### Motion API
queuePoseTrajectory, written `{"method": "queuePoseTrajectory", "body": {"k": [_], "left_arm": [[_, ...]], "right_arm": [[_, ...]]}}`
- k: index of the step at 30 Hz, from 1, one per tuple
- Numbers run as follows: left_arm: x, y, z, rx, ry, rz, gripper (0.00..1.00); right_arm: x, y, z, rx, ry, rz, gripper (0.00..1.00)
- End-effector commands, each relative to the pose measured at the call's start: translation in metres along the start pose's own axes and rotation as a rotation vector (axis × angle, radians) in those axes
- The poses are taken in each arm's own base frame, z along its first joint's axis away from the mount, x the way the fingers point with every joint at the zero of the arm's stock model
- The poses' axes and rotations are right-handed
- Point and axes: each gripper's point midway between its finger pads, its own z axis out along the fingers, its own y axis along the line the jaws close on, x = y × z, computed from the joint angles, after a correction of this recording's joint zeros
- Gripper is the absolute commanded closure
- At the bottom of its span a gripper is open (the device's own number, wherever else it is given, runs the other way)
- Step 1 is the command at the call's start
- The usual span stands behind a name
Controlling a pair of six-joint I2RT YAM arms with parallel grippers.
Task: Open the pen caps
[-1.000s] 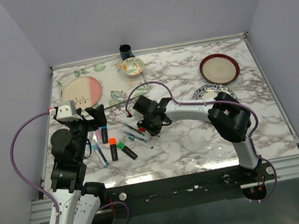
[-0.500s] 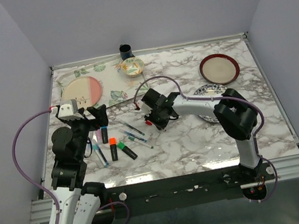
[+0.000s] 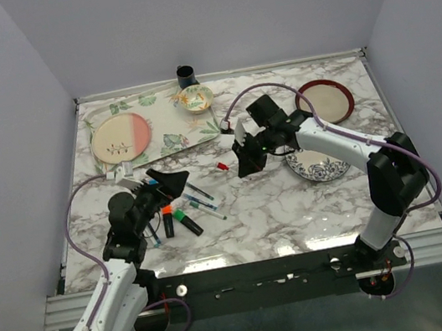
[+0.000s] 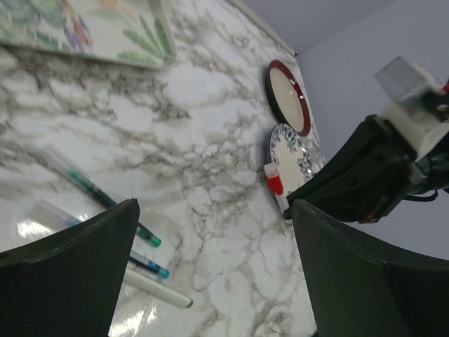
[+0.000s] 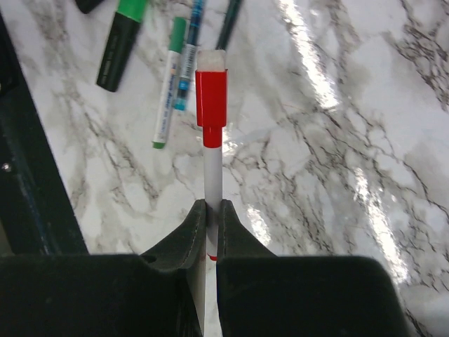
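My right gripper [image 3: 241, 160] [image 5: 212, 210] is shut on the white body of a thin pen and holds it above the table. Its red cap [image 3: 223, 166] [image 5: 211, 98] is on the pen and points toward the left arm. My left gripper [image 3: 174, 180] [image 4: 214, 210] is open and empty, a short way left of the red cap [image 4: 273, 184]. On the marble below lie an orange-capped highlighter [image 3: 168, 223], a green-capped highlighter [image 3: 186, 221] [image 5: 123, 38], a white pen with a green cap [image 5: 168, 84] and thin teal and blue pens [image 3: 201, 196] [image 4: 105, 200].
A blue-patterned plate [image 3: 316, 168] lies under the right arm, with a red-rimmed plate [image 3: 326, 100] behind it. A leafy placemat [image 3: 173, 131] carries a pink and cream plate [image 3: 120, 138]. A small bowl [image 3: 196, 97] and a dark cup [image 3: 186, 75] stand at the back.
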Motion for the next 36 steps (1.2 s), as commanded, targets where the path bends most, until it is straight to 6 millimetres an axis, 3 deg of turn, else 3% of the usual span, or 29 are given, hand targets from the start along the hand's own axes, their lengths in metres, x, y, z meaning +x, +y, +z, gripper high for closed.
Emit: {"method": "queuePoseTrajectory", "body": {"k": [1,14,28,36], "left_arm": [[0.017,-0.034,0.002,0.169,0.024,-0.258,0.01],[0.051,-0.041,0.013,0.089,0.019,-0.314,0.01],[0.062,-0.043,0.026,0.033,0.003,-0.293,0.02],[0.067,-0.048,0.035,0.045,0.006,-0.298,0.10]], "right_arm": [[0.002,0.045,0.000,-0.241,-0.027,-0.009,0.99],[0.006,0.061,0.004,-0.360,-0.020,0.034,0.99],[0.011,0.063,0.010,-0.395,0.001,0.059,0.99],[0.013,0.064,0.014,-0.402,0.012,0.058,0.99]]}}
